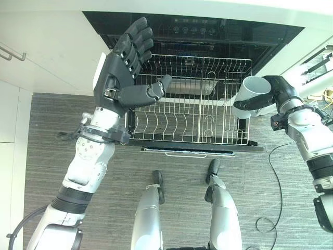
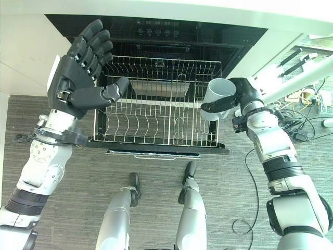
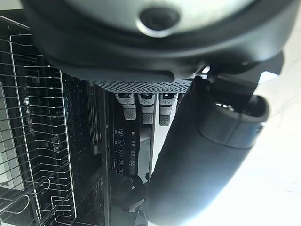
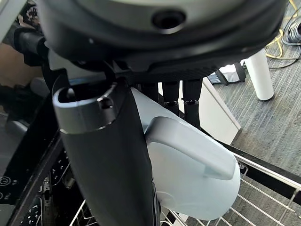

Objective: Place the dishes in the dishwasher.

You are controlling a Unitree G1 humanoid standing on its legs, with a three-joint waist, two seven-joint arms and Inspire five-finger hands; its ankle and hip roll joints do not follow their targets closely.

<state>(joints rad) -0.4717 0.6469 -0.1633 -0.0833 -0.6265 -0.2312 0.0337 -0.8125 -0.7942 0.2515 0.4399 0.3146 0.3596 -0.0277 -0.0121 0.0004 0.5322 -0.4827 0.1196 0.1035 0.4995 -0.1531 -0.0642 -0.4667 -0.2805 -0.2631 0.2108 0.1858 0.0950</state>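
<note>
White ceramic mug clamped in right hand at frame right, poised over pulled-out wire dishwasher rack for loading; left hand raised upper left, fingers spread, empty.

White mug, silver wire rack

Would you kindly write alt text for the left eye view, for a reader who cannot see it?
The robot's right hand holds a white mug over the right edge of an empty wire dish rack pulled out of the open dishwasher. Its left hand is raised open at the rack's left side, holding nothing.
</note>
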